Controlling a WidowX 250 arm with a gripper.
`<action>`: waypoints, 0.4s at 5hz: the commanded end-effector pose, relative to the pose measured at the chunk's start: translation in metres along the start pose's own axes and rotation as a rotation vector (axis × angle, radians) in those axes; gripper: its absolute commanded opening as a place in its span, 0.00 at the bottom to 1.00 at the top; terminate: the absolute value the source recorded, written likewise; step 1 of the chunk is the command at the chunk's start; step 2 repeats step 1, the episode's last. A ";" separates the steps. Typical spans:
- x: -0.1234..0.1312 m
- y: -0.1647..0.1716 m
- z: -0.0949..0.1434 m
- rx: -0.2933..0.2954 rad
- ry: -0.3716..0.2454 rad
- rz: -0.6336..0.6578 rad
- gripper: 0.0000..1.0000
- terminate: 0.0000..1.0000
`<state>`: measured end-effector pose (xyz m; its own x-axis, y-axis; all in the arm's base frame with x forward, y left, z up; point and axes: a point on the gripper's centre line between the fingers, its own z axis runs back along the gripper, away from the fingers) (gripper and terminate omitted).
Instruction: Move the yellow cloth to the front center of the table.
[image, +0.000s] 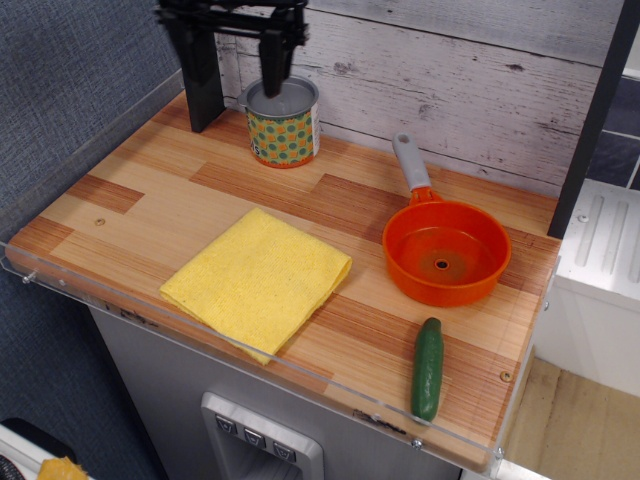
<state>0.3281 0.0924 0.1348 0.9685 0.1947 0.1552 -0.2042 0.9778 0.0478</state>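
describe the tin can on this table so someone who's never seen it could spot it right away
Look at the table, at its back edge by the white plank wall. Left of the orange pan stands the can, below the gripper. Only it is upright, with orange and teal dots.
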 end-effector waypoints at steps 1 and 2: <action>0.007 0.002 0.017 0.006 -0.046 -0.002 1.00 1.00; 0.007 0.002 0.017 0.006 -0.046 -0.002 1.00 1.00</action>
